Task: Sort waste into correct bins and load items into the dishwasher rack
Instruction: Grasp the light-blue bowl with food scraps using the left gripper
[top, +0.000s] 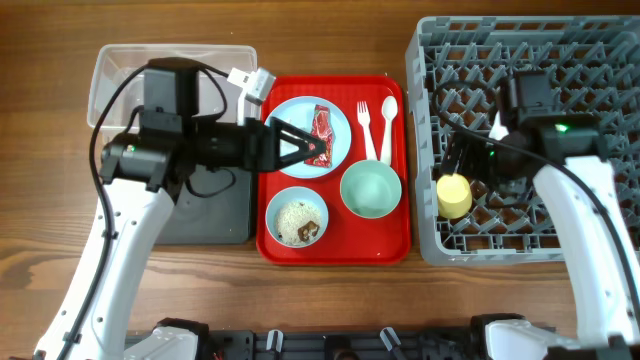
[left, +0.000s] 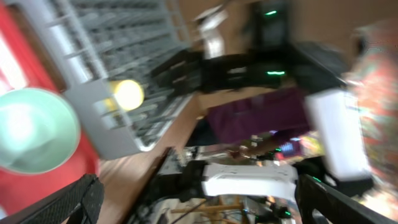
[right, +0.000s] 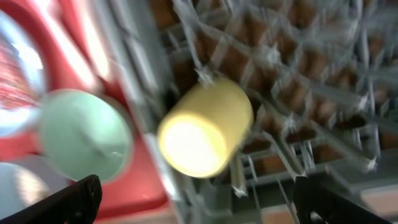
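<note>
My left gripper (top: 318, 148) is open and empty, hovering over the large light blue plate (top: 295, 112) next to the red wrapper (top: 322, 122). In the left wrist view its fingers (left: 208, 202) are wide apart. My right gripper (top: 465, 160) is open over the grey dishwasher rack (top: 540, 60). The yellow cup (top: 453, 195) stands upright in the rack just below it, also in the right wrist view (right: 205, 127). The small blue bowl (top: 297, 220) holds rice scraps. The mint bowl (top: 371, 190), fork (top: 366, 125) and spoon (top: 388, 118) lie on the red tray (top: 335, 250). No tissue shows.
The clear tub (top: 120, 70) stands at the back left. The black tray (top: 210, 215) is in front of it, partly under my left arm. The rack fills the right side, close against the red tray.
</note>
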